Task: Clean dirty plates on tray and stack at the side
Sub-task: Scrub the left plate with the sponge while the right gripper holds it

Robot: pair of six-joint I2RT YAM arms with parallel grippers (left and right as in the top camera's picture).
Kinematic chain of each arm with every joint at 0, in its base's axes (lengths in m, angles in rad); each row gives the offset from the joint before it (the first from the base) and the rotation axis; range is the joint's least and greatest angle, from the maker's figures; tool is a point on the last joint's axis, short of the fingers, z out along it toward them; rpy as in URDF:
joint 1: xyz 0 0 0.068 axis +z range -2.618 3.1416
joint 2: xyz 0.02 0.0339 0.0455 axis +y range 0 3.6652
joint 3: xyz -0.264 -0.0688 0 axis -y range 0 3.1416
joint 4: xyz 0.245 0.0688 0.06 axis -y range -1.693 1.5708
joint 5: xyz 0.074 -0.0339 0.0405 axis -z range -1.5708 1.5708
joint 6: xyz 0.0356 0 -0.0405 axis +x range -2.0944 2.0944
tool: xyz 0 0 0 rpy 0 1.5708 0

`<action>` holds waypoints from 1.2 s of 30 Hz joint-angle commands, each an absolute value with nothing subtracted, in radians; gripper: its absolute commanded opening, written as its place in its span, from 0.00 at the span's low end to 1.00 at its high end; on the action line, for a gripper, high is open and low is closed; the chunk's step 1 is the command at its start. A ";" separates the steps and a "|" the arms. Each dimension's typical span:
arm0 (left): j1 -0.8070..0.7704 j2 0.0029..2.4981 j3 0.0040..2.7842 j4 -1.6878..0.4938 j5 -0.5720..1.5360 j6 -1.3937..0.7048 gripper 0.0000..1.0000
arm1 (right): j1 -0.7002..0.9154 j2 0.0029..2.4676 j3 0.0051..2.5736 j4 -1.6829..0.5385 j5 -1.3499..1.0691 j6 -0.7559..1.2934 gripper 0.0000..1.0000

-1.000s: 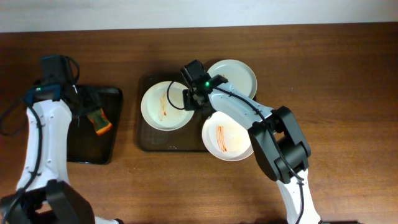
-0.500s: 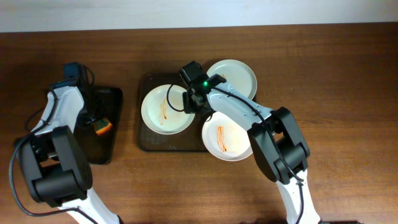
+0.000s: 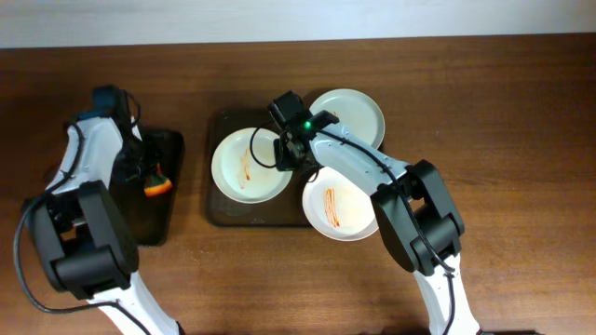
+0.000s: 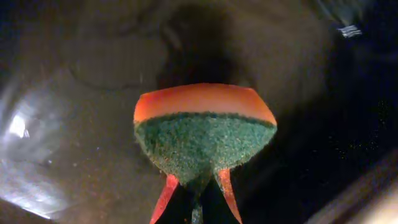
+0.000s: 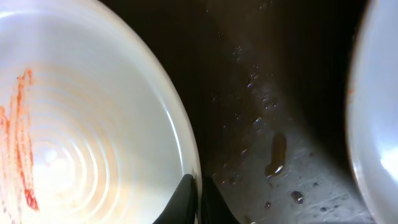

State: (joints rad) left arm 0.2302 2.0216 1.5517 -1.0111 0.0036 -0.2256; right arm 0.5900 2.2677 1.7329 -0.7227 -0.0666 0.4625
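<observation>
Three white plates lie on or overlap the brown tray (image 3: 222,210). The left plate (image 3: 244,162) has a thin orange-red streak, and my right gripper (image 3: 287,156) is shut on its right rim. The right wrist view shows that plate (image 5: 81,124) with its rim pinched between my dark fingers (image 5: 185,200). The near plate (image 3: 340,207) carries broad orange streaks and overhangs the tray's front edge. The far plate (image 3: 352,115) has a small orange-brown stain. My left gripper (image 3: 145,173) is shut on an orange-and-green sponge (image 4: 204,129) over the black tray (image 3: 140,223).
Water drops and a brown smear (image 5: 277,152) mark the wet tray floor between the plates. Bare wooden table (image 3: 503,140) lies to the right of the tray. The glossy black tray floor (image 4: 74,124) lies under the sponge.
My left arm swung in over the black tray and its gripper went from open to shut on the sponge. The right gripper stayed on the plate rim.
</observation>
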 commanded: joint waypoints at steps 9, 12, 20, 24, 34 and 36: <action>-0.081 1.922 1.526 -0.890 0.229 -0.119 0.00 | 0.464 2.296 1.721 -0.733 -0.460 0.416 0.04; -0.125 1.973 1.418 -0.726 0.229 -0.166 0.00 | 0.464 2.296 1.721 -0.733 -0.460 0.416 0.04; -0.205 2.083 1.391 -0.821 0.391 -0.174 0.00 | 0.464 2.296 1.721 -0.733 -0.451 0.416 0.04; -0.211 2.083 1.391 -0.896 0.463 -0.110 0.00 | 0.464 2.296 1.721 -0.733 -0.451 0.416 0.04; -0.194 2.083 1.391 -0.640 -0.311 -0.419 0.00 | 0.464 2.296 1.720 -0.738 -0.434 0.416 0.04; -0.202 2.083 1.391 -0.561 -0.310 -0.412 0.00 | 0.464 2.296 1.720 -0.739 -0.434 0.416 0.04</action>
